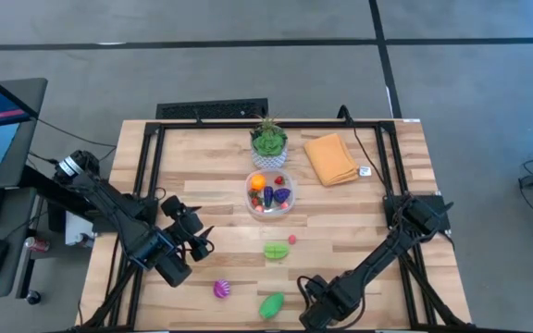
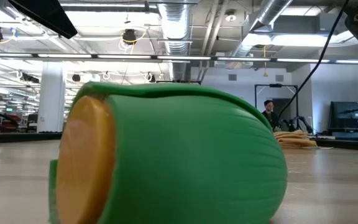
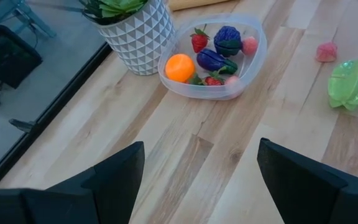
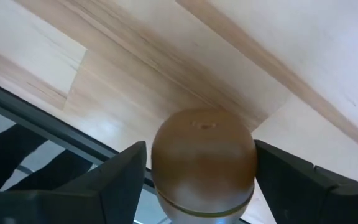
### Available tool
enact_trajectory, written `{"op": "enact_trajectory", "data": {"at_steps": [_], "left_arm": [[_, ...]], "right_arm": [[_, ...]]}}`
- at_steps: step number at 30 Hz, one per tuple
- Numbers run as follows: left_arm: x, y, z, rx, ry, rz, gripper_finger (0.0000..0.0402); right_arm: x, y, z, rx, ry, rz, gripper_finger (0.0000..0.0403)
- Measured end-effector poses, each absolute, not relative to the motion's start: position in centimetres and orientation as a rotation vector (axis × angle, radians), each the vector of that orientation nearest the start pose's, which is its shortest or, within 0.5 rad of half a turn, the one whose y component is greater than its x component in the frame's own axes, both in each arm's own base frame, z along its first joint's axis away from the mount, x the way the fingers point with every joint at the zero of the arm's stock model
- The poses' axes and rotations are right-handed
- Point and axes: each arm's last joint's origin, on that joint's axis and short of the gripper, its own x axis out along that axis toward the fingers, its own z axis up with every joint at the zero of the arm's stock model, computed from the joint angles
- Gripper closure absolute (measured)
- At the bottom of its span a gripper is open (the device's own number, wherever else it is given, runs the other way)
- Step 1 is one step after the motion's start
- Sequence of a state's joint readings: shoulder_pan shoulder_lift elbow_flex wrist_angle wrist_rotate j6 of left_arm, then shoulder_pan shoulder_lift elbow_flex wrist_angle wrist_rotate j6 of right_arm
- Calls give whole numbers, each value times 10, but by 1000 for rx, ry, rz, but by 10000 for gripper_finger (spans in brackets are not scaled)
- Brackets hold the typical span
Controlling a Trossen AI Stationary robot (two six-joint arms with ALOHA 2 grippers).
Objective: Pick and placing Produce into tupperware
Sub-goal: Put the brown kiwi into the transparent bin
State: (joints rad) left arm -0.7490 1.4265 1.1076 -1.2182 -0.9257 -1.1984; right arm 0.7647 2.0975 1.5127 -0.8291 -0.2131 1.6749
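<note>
I see the wooden counter (image 1: 359, 222) under both arms. My right arm reaches low to the near edge; its right tool (image 4: 202, 171) has fingers on both sides of a round brown piece (image 1: 271, 304). I cannot tell if it grips. My left tool (image 1: 199, 242) waits, fingers apart, on the left. The tupperware (image 1: 270, 195) sits mid-counter, holding produce.

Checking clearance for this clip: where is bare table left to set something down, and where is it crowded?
Bare wood lies right of the tupperware, below the orange cloth, and left of the potted plant. It is crowded along the near edge: the pink-purple piece, the star-shaped green piece, and the green piece left of the right hand. The left hand hovers open.
</note>
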Motion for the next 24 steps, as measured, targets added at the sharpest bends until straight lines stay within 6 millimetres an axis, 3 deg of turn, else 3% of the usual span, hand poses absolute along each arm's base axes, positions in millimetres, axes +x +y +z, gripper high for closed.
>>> {"op": "enact_trajectory", "data": {"at_steps": [19, 24], "left_arm": [[189, -144, 260, 47, 723, 656, 100], [189, -144, 260, 46, 723, 656, 100]], "right_arm": [[287, 285, 152, 888, 1625, -516, 103], [287, 285, 152, 888, 1625, -515, 124]]}}
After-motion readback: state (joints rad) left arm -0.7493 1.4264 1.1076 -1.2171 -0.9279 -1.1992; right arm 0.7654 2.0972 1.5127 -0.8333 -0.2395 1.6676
